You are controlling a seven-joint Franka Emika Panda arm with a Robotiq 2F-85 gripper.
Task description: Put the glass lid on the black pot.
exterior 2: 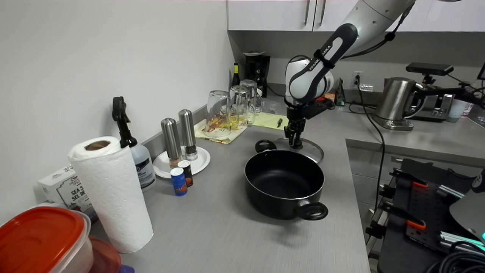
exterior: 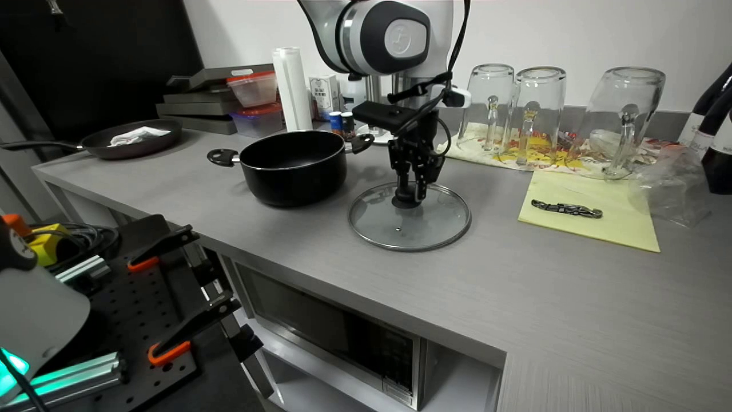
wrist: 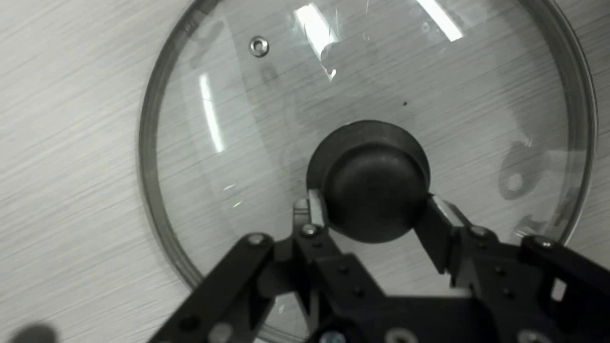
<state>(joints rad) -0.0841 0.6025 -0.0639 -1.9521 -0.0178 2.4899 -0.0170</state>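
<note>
The glass lid [exterior: 394, 226] lies flat on the grey counter, its black knob [wrist: 374, 174] pointing up. It fills most of the wrist view [wrist: 267, 128]; in an exterior view [exterior 2: 312, 151] it is partly hidden behind the pot. The black pot [exterior: 294, 182] stands upright and uncovered beside the lid, its dark interior bare; it also shows in an exterior view [exterior 2: 271, 204]. My gripper [exterior: 410, 193] points down over the lid's centre. In the wrist view its fingers [wrist: 375, 202] touch both sides of the knob, closed on it. The gripper also shows in an exterior view [exterior 2: 294, 140].
Upturned glass mugs [exterior: 532, 114] stand on a cloth near the wall. A yellow sheet [exterior: 606, 229] bears a small dark object. A paper towel roll [exterior 2: 113, 197], shakers [exterior 2: 179, 182] and a plate with grinders [exterior 2: 202, 159] stand along the wall. A frying pan [exterior: 114, 150] lies farther along.
</note>
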